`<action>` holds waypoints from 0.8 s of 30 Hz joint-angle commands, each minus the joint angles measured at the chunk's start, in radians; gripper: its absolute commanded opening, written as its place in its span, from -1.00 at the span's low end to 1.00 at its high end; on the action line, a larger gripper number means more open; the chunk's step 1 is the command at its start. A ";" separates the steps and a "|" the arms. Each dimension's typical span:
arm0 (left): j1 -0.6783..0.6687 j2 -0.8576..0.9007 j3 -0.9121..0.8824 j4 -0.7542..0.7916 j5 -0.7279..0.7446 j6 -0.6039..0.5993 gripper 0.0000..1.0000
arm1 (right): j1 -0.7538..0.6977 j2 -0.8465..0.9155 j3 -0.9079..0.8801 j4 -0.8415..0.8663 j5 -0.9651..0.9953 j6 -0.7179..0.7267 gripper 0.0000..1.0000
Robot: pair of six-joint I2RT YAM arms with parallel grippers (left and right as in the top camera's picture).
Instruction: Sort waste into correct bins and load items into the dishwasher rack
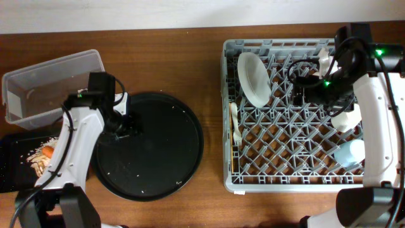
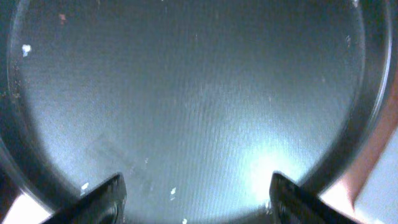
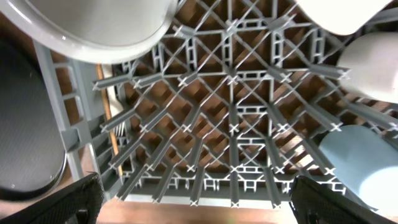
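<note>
Left claw first: I'm hanging over the round black tray, near its left rim. My two fingers are spread wide with nothing between them. Through the wrist camera the tray fills everything, dark and shiny, with only a few pale specks scattered on it.

Off to the left, the clear tub sits at the far-left corner of the worktop. Just on its near side is the flat black tray, carrying pale food scraps and the orange carrot. My left arm crosses over part of that tray.

Over to the right claw: I'm poised above the dishwasher rack, looking down through its lattice floor to the wood. The jaws are wide apart here too, gripping nothing.

The white plate stands on edge among the pegs in the far-left part of the rack. The white plastic fork lies along the left wall, just near of the plate. On the right side the white cup sits far of the light blue cup. The small white bowl peeks in at the far edge of my wrist view, mostly cut off.
</note>
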 commanded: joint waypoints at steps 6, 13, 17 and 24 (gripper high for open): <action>0.003 -0.145 0.053 -0.098 -0.063 0.056 0.98 | -0.072 -0.124 -0.161 0.100 -0.032 -0.047 0.97; 0.003 -0.636 -0.287 0.125 -0.065 0.052 0.98 | -0.072 -0.651 -0.735 0.482 -0.031 -0.023 0.97; 0.003 -0.884 -0.416 0.153 -0.064 0.053 0.98 | -0.071 -0.896 -0.853 0.438 -0.009 -0.024 0.97; 0.003 -0.922 -0.422 0.148 -0.065 0.053 0.98 | -0.072 -0.938 -0.853 0.417 -0.009 -0.024 0.97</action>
